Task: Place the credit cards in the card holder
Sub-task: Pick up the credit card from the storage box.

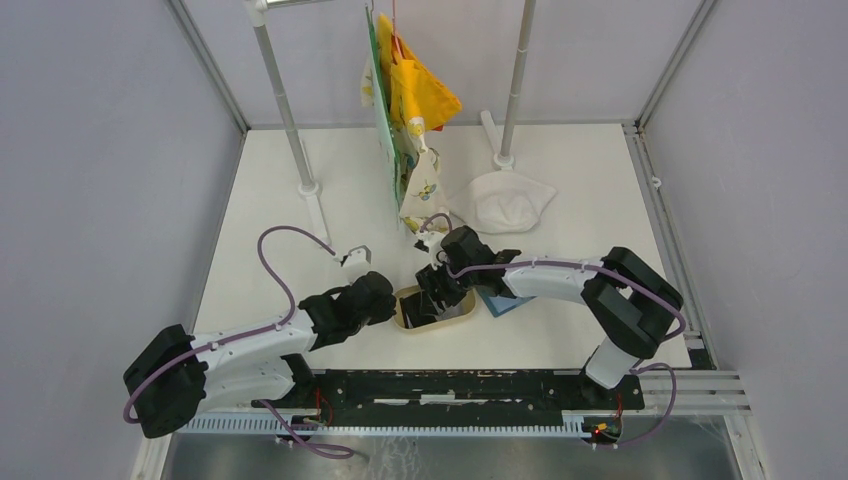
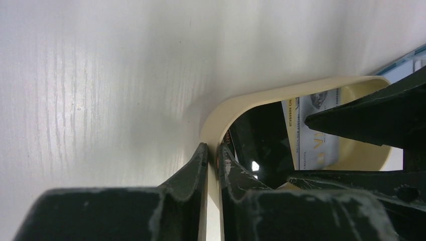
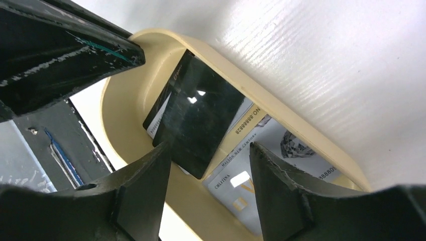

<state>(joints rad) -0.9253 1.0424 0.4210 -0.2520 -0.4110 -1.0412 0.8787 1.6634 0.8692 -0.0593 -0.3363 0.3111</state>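
Two arms meet over a tan oval tray (image 2: pixel 213 125) that sits on the white table (image 1: pixel 585 160), close to its near edge and about midway between left and right. The left gripper (image 2: pixel 212 150) has its jaws drawn narrow and pinches the tray's left rim, with one finger outside the wall and one inside. The right gripper (image 3: pixel 210 146) hangs over the tray from the right with its jaws standing wide. Nothing is caught between them. I cannot tell whether its fingertips touch anything in the tray.

One black credit card (image 3: pixel 198 118) lies inside the tray at a slant, resting on top of pale printed cards (image 3: pixel 281 150). One corner of it shows in the gap below the right gripper's fingers. A second black card cannot be made out for certain.

The card holder (image 1: pixel 505 303), blue and flat, lies on the table just right of the tray, partly under the right arm.

Farther back and to the right, a white cloth (image 1: pixel 503 200) lies crumpled on the table. A yellow cloth (image 1: pixel 425 90) hangs at the far side between two upright poles (image 1: pixel 285 110).
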